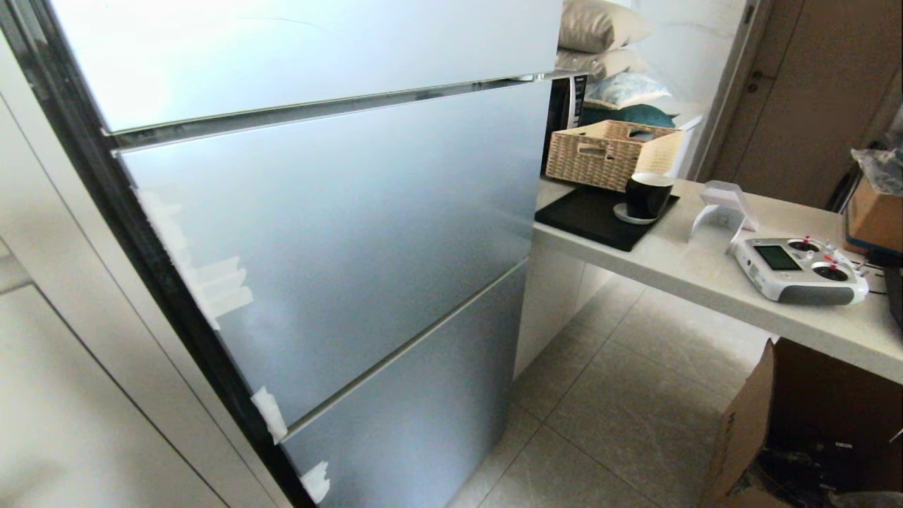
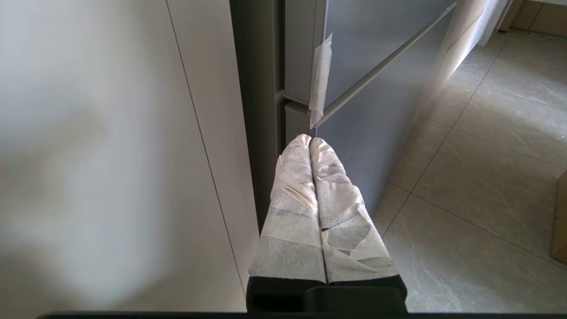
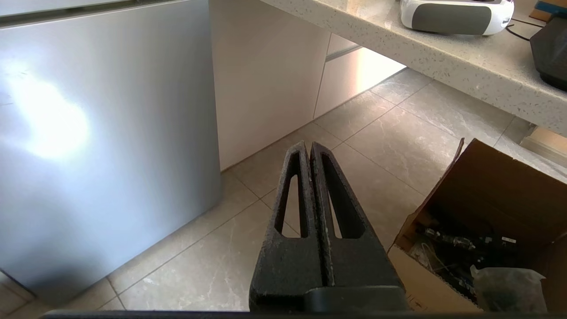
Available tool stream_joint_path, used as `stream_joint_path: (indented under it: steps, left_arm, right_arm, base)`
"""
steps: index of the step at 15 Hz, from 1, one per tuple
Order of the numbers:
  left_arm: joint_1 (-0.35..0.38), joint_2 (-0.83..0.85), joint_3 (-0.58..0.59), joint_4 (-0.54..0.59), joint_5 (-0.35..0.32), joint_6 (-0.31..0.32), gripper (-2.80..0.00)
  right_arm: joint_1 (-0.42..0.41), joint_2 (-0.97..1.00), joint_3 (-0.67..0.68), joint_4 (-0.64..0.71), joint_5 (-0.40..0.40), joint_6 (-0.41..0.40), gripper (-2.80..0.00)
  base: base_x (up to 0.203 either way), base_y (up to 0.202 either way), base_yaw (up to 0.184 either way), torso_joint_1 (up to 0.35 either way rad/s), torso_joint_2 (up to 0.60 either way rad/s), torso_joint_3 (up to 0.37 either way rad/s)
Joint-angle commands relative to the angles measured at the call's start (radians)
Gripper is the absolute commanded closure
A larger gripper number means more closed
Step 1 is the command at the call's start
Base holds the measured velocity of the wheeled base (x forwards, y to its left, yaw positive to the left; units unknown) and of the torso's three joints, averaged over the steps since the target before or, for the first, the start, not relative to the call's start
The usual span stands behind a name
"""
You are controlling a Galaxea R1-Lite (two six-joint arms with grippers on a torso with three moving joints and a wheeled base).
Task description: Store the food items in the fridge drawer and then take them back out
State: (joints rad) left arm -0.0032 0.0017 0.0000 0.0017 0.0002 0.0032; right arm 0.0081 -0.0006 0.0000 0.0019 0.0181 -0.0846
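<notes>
Grey fridge [image 1: 331, 233], tile floor [image 1: 621, 409], counter [image 1: 705, 275]

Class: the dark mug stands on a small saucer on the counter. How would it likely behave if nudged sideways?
The mug looks glazed, so probably slippery and breakable. Resting on the saucer, it would likely slide or tip rather than roll.

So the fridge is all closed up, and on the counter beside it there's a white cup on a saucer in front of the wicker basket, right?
Not quite: the cup is black, not white, as the head view shows. The rest holds: the fridge is closed, and the cup sits on a saucer on the counter, in front of the wicker basket.
</notes>
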Motion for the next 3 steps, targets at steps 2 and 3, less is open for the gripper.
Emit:
stream_joint_path:
  steps: [2,3]
  left_arm:
    - [0.0,0.0,0.0,0.0,0.0,0.0,0.0]
    - [0.0,0.0,0.0,0.0,0.001,0.0,0.0]
  right_arm:
    - [0.0,0.001,0.0,-0.003,-0.003,0.041,0.0]
    - [0.0,0.001,0.0,-0.003,-0.006,0.064,0.0]
  base:
    - [0.0,0.0,0.0,0.0,0.0,0.0]
    - [0.0,0.0,0.0,0.0,0.0,0.0]
